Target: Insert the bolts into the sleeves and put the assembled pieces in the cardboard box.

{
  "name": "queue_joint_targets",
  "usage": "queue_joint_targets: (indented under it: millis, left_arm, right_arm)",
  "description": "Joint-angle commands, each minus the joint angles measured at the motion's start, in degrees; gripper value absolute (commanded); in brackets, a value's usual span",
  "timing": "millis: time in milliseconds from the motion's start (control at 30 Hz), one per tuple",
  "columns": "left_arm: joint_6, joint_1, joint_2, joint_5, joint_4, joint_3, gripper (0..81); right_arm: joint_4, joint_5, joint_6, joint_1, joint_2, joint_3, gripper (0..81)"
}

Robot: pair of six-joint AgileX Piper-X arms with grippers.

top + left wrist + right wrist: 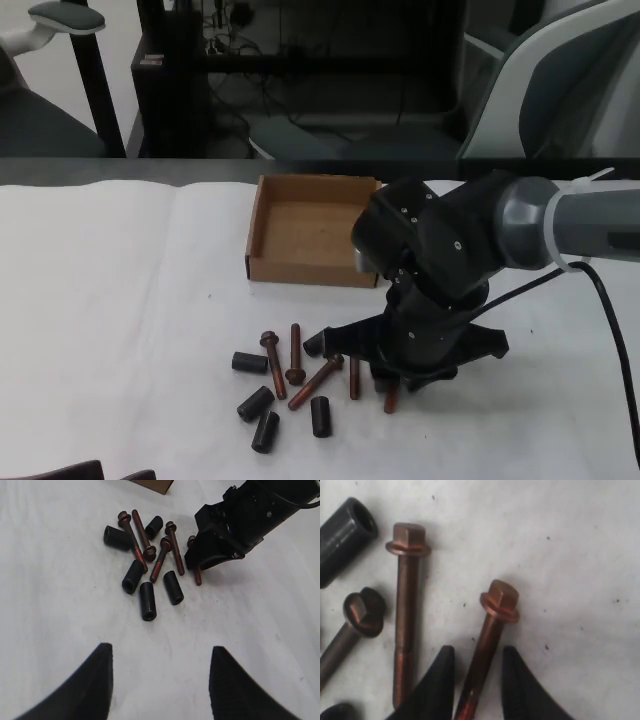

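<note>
Where a grey armrest [62, 17] and dark, cable-hung frames [180, 70] stand in the room behind, the desk [100, 300] lies under a white, lightly creased cloth; the left claw [161, 650] hangs released above bare cloth, short of the pile; black sleeves [250, 362] and copper-coloured bolts [273, 368] lie loose and mixed on the cloth just in front of the open cardboard box [310, 270]; at the pile's right edge the right claw [478, 650] is down at the cloth, released, its fingers [520, 685] straddling the shank of one bolt [499, 602].
</note>
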Motion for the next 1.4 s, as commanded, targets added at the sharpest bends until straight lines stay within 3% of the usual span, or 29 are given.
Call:
queue_joint_targets:
  millis: [0,67,100,533,800,967,1133,1367]
  left_arm:
    - [-0.08,-0.08,-0.24,-0.21,-0.2,-0.57,57.5]
    - [-0.08,-0.08,-0.24,-0.21,-0.2,-0.57,57.5]
    - [-0.08,-0.08,-0.24,-0.21,-0.2,-0.57,57.5]
    - [2.46,-0.08,-0.24,-0.21,-0.2,-0.57,57.5]
    - [1.21,-0.08,-0.24,-0.21,-0.2,-0.57,57.5]
    - [1.21,-0.08,0.64,-1.73,1.1,-0.57,57.5]
    - [1.85,-0.08,6.89,-2.26,1.12,-3.07,57.5]
    - [13.12,-0.08,24.88,-2.87,1.12,-12.49,57.5]
  right_arm:
    - [-1.21,-0.9,-1.11,0.15,1.29,-0.07,15.1]
    - [-1.21,-0.88,-2.41,0.15,1.29,-0.18,1.3]
    - [-1.21,-0.88,-3.22,0.15,1.29,-0.32,0.0]
    - [-0.72,0.96,-6.54,0.24,-7.37,-0.15,0.0]
    - [-5.25,0.0,-6.58,0.24,-22.83,12.68,0.0]
    - [-13.93,-4.45,-6.58,0.24,-34.75,23.34,0.0]
    - [-16.75,-7.42,-6.58,0.24,-43.98,30.44,0.0]
    - [-16.57,-10.08,-6.58,0.24,-49.65,33.75,0.0]
